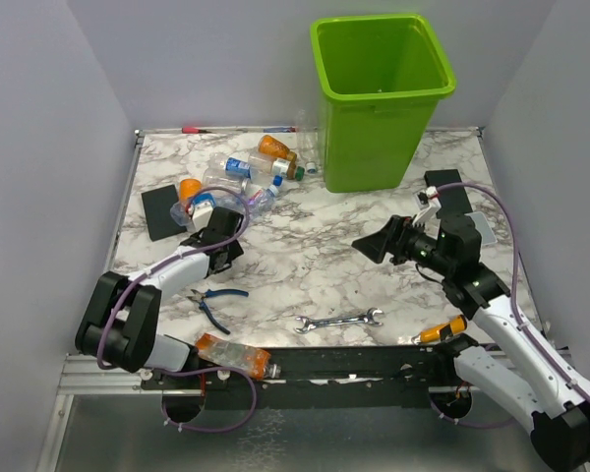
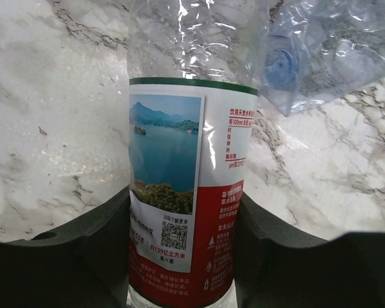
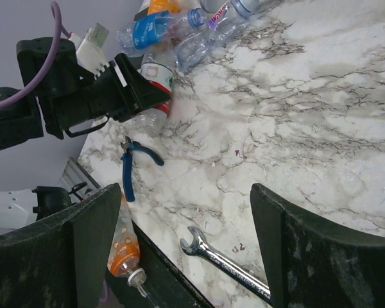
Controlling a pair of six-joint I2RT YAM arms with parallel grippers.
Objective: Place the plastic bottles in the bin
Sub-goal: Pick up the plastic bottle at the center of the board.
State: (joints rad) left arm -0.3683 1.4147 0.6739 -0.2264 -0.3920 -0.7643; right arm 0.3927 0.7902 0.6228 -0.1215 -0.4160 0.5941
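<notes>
My left pincer (image 1: 214,236) is clamped on a clear plastic bottle with a red-and-white lake label (image 2: 179,192), lying on the marble table (image 1: 315,265). My right pincer (image 1: 372,246) gapes empty. The tall lime-green plastic bin (image 1: 374,147) shows nothing inside, and the other plastic bottles (image 1: 261,169) lie scattered, so I judge nearly everything is left.

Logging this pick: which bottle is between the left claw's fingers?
The clear bottle with the lake-photo label and a red band, pinched on both sides by the left claw. The others, like the crushed blue-capped bottle just beyond it, lie loose.
</notes>
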